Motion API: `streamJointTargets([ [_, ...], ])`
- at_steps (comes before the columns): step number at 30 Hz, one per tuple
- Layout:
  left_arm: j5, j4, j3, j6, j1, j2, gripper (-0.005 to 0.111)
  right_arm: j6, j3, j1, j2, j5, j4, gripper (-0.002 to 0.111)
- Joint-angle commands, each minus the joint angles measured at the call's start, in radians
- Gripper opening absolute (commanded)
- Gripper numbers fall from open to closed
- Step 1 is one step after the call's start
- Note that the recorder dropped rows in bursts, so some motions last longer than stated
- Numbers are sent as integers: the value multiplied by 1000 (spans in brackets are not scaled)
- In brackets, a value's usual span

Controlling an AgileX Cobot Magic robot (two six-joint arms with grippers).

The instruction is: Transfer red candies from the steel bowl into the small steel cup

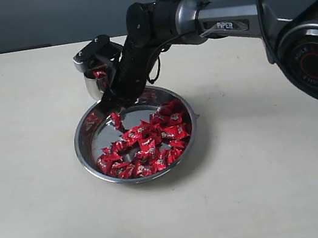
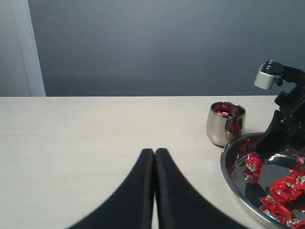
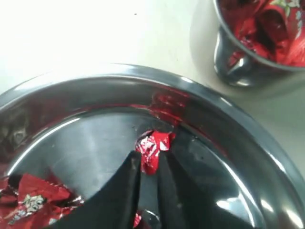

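Right jaws clench one red candy [image 3: 152,147] inside the steel bowl [image 3: 228,108]; left jaws pressed together, empty. Next we should lift it over the small steel cup [image 3: 243,71] beside the bowl.

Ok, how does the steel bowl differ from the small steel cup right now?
The steel bowl is wide and shallow; the small steel cup is narrow and deep. The bowl's red candies spread loosely, leaving bare metal; the cup's sit bunched together. Both are shiny steel, upright, holding candies.
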Motion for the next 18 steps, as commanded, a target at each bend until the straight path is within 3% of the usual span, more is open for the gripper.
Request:
streamJointTargets([
  [1,-5,0,1,-4,1,-5,0,-3,-3,-5,-12,-22,13,43],
  [3,-5,0,1,-4,1,-5,0,-3,-3,-5,-12,-38,13,48],
  [9,-5,0,1,-4,1,-5,0,-1,-3,-5,-12,-83,61,42],
  [18,-5,0,1,-4,1,-5,0,-1,-3,-5,19,-53,68,42],
])
